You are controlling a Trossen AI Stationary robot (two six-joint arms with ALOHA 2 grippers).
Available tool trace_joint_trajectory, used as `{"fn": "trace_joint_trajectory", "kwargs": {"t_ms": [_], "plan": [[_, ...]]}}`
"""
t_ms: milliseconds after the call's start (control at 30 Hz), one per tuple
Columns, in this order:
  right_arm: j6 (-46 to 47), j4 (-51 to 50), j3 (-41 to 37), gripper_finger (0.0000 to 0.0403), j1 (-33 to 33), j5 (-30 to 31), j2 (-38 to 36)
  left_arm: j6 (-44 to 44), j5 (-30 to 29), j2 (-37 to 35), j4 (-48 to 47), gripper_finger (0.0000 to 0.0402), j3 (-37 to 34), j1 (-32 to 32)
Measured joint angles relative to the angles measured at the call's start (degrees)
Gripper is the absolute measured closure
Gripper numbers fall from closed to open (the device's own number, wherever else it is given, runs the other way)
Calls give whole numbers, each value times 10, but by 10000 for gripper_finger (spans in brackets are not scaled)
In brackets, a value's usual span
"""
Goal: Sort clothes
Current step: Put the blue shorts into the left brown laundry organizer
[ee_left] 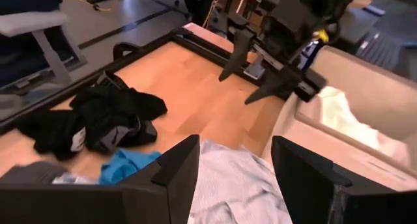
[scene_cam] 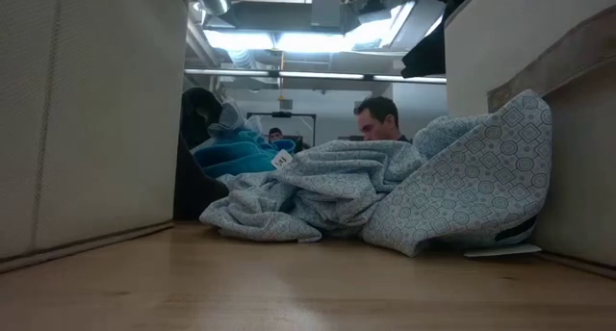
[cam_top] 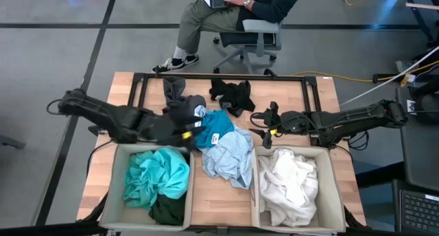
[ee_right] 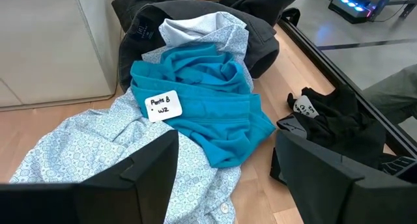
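A light wooden table [cam_top: 295, 99] stands on a grey floor, and a person [cam_top: 233, 6] sits on an office chair just beyond its far edge.

Between two beige square fabric bins, a pale light-blue patterned garment [cam_top: 230, 154] lies crumpled on the wood, resting against the inner wall of the right bin [cam_top: 339, 195]. A blue garment [ee_right: 202, 100] with a white handwritten tag [ee_right: 163, 107] lies on top of it, and a dark grey garment [cam_top: 180, 99] touches that one on the far side. A black garment [cam_top: 232, 93] lies apart near the table's far edge.

The left bin [cam_top: 115, 178] holds a bright turquoise garment [cam_top: 156, 178] with a dark green one [cam_top: 168, 210] at its near side. The right bin holds a white garment [cam_top: 288, 182].

The left gripper [cam_top: 184, 134] hovers over the pile's left edge beside the dark grey garment, its fingers spread and holding nothing. The right gripper [cam_top: 266, 132] hangs just past the right bin's far wall, fingers parted and empty.
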Motion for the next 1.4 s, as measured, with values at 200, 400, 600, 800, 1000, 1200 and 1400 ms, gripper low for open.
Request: {"fn": "trace_joint_trajectory", "kwargs": {"t_ms": [200, 400, 600, 800, 1000, 1200, 1400], "plan": [[0, -1, 0, 146, 0, 0, 0, 75, 69, 70, 94, 219, 0, 64], [0, -2, 0, 146, 0, 0, 0, 123, 115, 119, 146, 219, 0, 110], [-4, -3, 0, 146, 0, 0, 0, 170, 123, 172, 92, 219, 34, 127], [-13, -1, 0, 146, 0, 0, 0, 151, 123, 256, -94, 219, 121, 139], [-15, 1, 0, 146, 0, 0, 0, 104, 185, 335, -175, 219, 150, 154], [-15, 0, 0, 146, 0, 0, 0, 76, 194, 383, -216, 219, 150, 164], [-15, -1, 0, 146, 0, 0, 0, 58, 190, 403, -223, 219, 151, 165]]}}
